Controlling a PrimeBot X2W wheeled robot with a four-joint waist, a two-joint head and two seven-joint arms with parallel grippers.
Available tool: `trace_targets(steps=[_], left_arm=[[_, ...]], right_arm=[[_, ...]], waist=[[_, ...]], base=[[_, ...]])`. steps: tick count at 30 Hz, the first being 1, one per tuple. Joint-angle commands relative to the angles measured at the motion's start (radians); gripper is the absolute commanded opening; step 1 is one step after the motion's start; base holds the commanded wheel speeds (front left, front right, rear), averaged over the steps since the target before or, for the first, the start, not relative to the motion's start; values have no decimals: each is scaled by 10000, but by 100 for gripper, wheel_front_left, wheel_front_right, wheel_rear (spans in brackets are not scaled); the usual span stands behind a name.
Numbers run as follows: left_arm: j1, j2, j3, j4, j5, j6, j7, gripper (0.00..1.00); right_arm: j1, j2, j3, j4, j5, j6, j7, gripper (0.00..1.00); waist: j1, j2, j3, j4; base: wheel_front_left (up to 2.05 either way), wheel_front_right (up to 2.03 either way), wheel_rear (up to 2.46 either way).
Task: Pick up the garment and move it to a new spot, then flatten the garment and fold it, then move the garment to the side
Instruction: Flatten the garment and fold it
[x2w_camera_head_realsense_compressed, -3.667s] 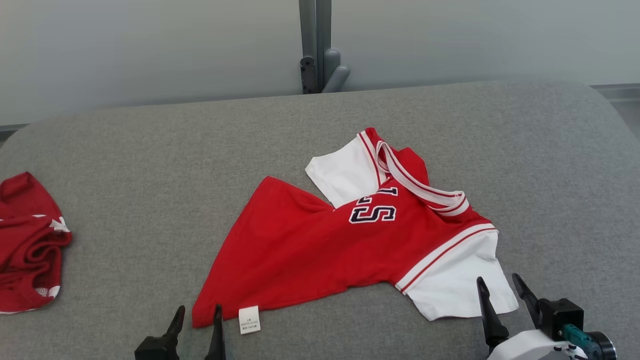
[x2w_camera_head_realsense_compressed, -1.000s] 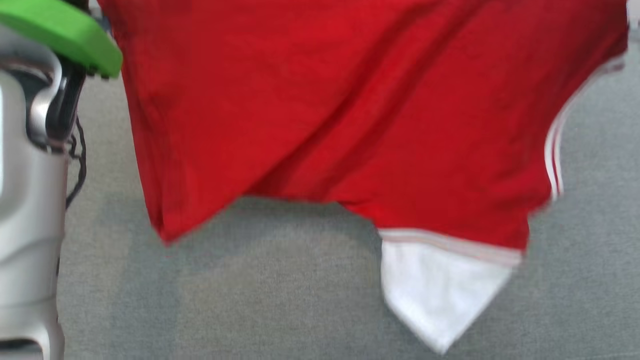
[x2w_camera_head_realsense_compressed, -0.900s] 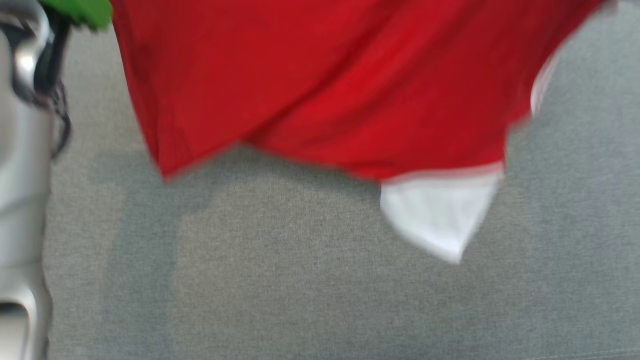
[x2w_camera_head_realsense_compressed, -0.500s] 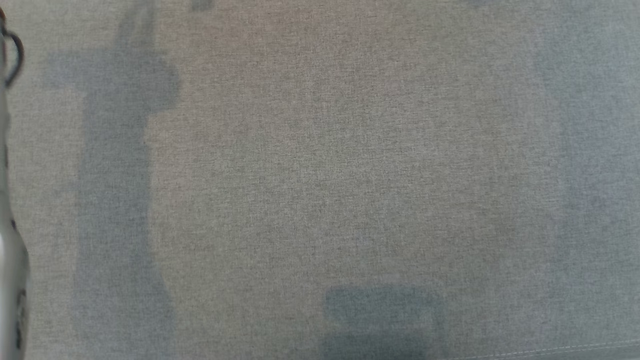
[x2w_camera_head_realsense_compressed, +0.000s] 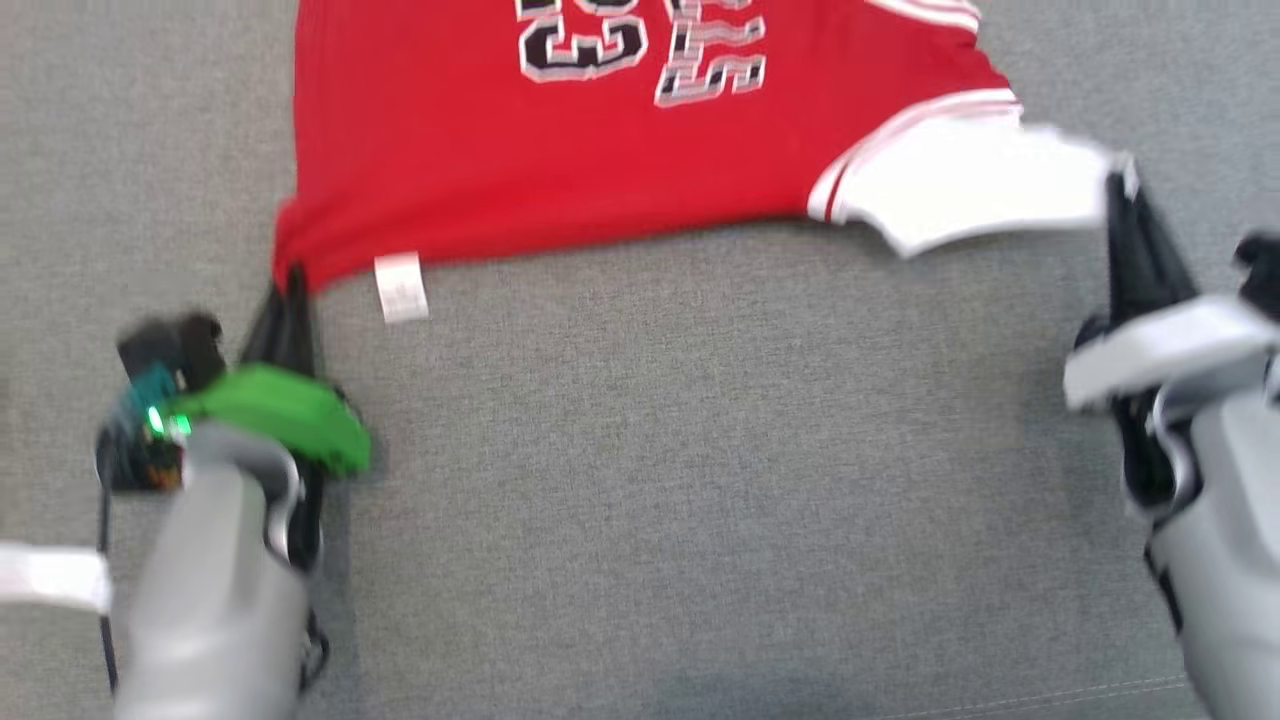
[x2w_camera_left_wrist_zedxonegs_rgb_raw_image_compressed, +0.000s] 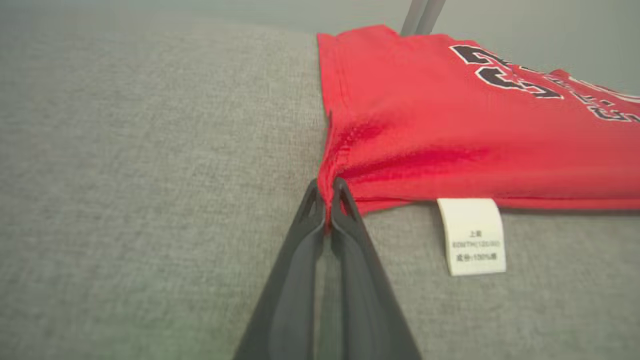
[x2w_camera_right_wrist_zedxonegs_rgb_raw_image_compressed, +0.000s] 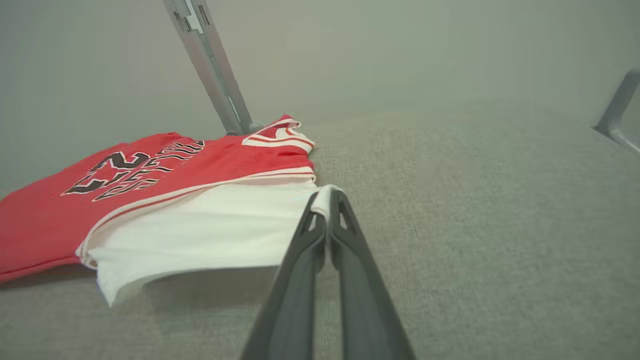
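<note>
- Red shirt (x2w_camera_head_realsense_compressed: 600, 150) with dark print lies mostly on the grey cushion (x2w_camera_head_realsense_compressed: 700, 480). Its near hem carries a white label (x2w_camera_head_realsense_compressed: 400, 287).
- Left gripper (x2w_camera_head_realsense_compressed: 293, 285) sits just to the left of the label. Its fingers are clamped together on the red hem corner, and the left wrist view shows the cloth bunched between the tips.
- Right gripper (x2w_camera_head_realsense_compressed: 1120, 190) is well away on the other side of the label, its fingers pinched tight on the tip of the white sleeve (x2w_camera_head_realsense_compressed: 960, 180). In the right wrist view the sleeve hangs a little above the cushion, with a shadow beneath it.
- Relation that matters: the shirt spreads away from both sets of fingertips, beyond the label as seen from the robot. Its long axis runs sideways through the label's edge, from the hem corner to the sleeve, so the near edge is strung between the two grippers.
- Nearness: the left gripper is much nearer the label and the right is nearer the sleeve, and neither can flatten the cloth alone. I judge that the coming move needs both grippers to draw apart and lower evenly, or the hem will crease near the label.
- Count: one shirt, one label, one white sleeve in view, two grippers.
</note>
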Motion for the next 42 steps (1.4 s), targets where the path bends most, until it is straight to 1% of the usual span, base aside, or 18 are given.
trace_targets(steps=[1, 5, 7, 8, 10, 11, 15, 16, 20, 22, 27, 31, 33, 34, 38, 42], left_arm=[[712, -6, 361, -193, 18, 71, -32, 0], [2717, -445, 727, -630, 475, 10, -7, 0], [3601, -601, 1051, -940, 511, 0, -8, 0], [3967, -671, 1099, -1136, 614, -40, -8, 0], [4702, -802, 1079, -1365, 784, -86, -8, 0], [5069, -830, 1101, -1490, 788, -127, -7, 0], [6508, -905, 1355, -1874, 896, -162, -7, 0], [7162, -914, 1519, -2091, 857, -157, -9, 0], [8255, -934, 1674, -2387, 919, -175, -11, 0], [8704, -940, 1561, -2380, 891, -179, -11, 0], [9226, -939, 1400, -2515, 701, -183, -14, 0], [9164, -945, 1229, -3658, 1011, -185, -22, 0], [8943, -934, 1150, -4266, 1133, -185, -24, 0], [8943, -934, 1150, -4266, 1133, -185, -24, 0], [8433, -944, 1062, -4809, 1177, -187, -22, 0], [7750, -952, 1072, -4742, 1279, -189, -22, 0]], right_arm=[[680, 18, -139, -124, 97, -38, -48, 0], [2573, 304, -239, -288, 49, -38, -50, 0], [3412, 468, -478, -324, 36, -38, -48, 0], [3804, 490, -572, -410, -138, -38, -49, 0], [4684, 770, -849, -560, -139, -40, -47, 0], [5133, 764, -744, -641, -415, -38, -48, 0], [6655, 996, -547, -801, -748, -38, -46, 0], [7289, 976, -309, -894, -995, -35, -43, 0], [8149, 1063, -680, -1162, -1076, -37, -42, 0], [8481, 1098, -789, -1317, -1160, -38, -42, 0], [9084, 1046, -977, -1649, -1259, -38, -44, 0], [9037, 1064, -1492, -2342, -1378, -40, -43, 0], [8709, 1179, -1703, -2718, -1455, -40, -43, 0], [8709, 1179, -1703, -2718, -1455, -40, -43, 0], [7821, 1230, -1589, -3088, -1592, -32, -43, 0], [6733, 1297, -1337, -2745, -1651, -31, -41, 0]], waist=[[0, 65, -655, -148], [0, 65, -1566, -190], [0, 65, -2056, -177], [0, 65, -2269, -152], [0, 65, -2700, -68], [0, 65, -2892, -43], [0, 65, -3718, 24], [0, 65, -3983, 35], [0, 65, -4315, 42], [0, 65, -4427, 58], [0, 65, -4540, 99], [0, 65, -4403, 156], [0, 65, -4282, 168], [0, 65, -4282, 168], [0, 65, -3999, 243], [0, 65, -3681, 355]], base=[[0, 0, 0], [0, 0, 0], [0, 0, 0], [0, 0, 0], [0, 0, 0], [0, 0, 0], [0, 0, 0], [0, 0, 0], [0, 0, 0], [0, 0, 0], [0, 0, 0], [0, 0, 0], [0, 0, 0], [0, 0, 0], [0, 0, 0], [0, 0, 0]])
